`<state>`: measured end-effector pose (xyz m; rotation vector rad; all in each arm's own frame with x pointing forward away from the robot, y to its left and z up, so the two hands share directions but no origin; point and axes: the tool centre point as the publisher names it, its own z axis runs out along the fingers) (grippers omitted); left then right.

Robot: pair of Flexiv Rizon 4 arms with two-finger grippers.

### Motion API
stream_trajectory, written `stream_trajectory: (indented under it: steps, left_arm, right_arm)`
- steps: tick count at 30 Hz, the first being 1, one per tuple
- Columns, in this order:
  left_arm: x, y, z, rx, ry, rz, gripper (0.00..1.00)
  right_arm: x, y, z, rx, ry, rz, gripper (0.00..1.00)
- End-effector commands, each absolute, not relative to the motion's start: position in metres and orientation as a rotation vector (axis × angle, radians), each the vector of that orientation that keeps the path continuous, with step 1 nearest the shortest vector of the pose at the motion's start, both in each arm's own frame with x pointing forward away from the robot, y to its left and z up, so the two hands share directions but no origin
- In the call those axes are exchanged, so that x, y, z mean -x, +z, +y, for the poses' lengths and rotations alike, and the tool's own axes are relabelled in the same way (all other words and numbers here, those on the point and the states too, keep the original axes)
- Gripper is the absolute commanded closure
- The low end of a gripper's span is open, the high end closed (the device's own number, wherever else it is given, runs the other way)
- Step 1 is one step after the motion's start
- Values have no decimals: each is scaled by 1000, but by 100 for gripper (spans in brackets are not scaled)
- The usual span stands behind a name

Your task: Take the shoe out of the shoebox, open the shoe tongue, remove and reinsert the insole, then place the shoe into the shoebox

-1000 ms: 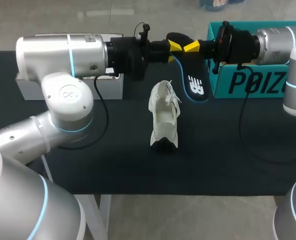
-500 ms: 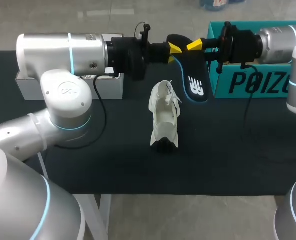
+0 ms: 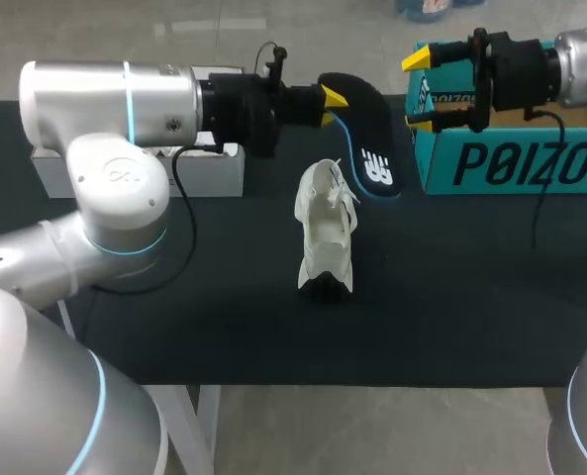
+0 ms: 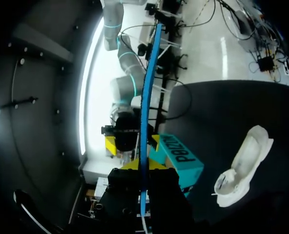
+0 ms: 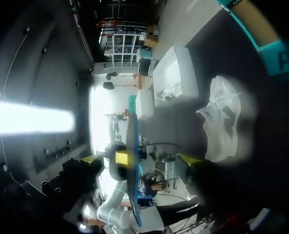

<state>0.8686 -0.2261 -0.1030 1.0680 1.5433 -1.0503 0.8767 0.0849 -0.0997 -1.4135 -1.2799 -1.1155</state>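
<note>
Left gripper [image 3: 330,99]: clenched on one end of the insole [image 3: 370,148]. In the left wrist view the insole appears edge-on as a thin blue line that starts between the two fingers and runs straight ahead of them. In the head view it is black with a blue rim. It extends from the fingers out over the table [image 3: 224,297], logo side up, with its free end near the laces of the shoe [image 3: 328,230]. There is no contact between the free end and the table.

Right gripper [image 3: 419,91]: released, fingers spread wide, nothing between them. It hangs in front of the end wall of the shoebox [image 3: 511,163], clear of the insole. The left wrist view confirms this, showing both of its yellow tips well apart beyond the insole edge.

Shoe: white, resting on the dark table surface near the middle, out of the shoebox and apart from it. Neither gripper touches it. Its dark end points toward the near table edge and its laced end toward the insole.

Shoebox: teal, on the far right part of the table, top open. The right arm reaches across above it.

White box [image 3: 219,173]: at the far left of the table, partly hidden behind the left arm
</note>
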Motion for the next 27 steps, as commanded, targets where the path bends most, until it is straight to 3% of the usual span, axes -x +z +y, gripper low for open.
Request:
stream_trajectory:
  steps: [1,14,27]
  left_arm:
    - [-868,-100,-222,-1071,-1047,1555,100]
    - [-863,-94,-219,-1033,-1080,1576,100]
    - [-863,-90,-219,-975,-1085,1592,100]
  right_arm:
    - [-878,-116,59,1455,-1112,-1309,0]
    - [-888,-168,-70,1703,-1045,-1579,0]
    - [-885,-171,-88,1780,-1056,-1650,0]
